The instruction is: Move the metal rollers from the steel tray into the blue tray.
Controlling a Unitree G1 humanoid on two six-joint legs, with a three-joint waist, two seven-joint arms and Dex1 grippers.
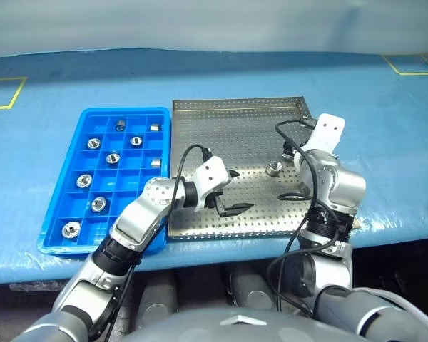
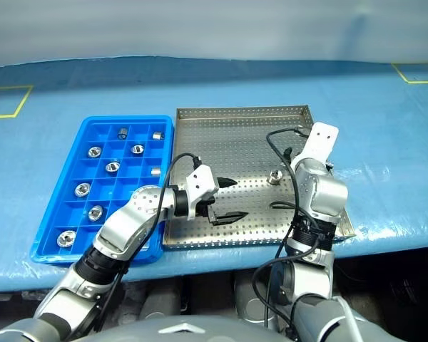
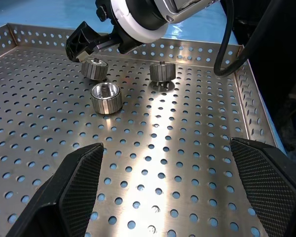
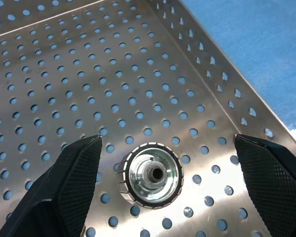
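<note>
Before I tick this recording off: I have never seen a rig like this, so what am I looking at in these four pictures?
It is a two-armed humanoid robot at a blue-covered table. The two wide pictures come from its head, looking down over its arms. The two close pictures come from cameras on its wrists.

On the table lie a steel tray of perforated metal and, to its left, a blue tray with small compartments, several already holding metal rollers.

Three more rollers remain in the steel tray. The left gripper hangs open over that tray. The right gripper is open too, its fingers either side of one roller. Nothing is held.
</note>
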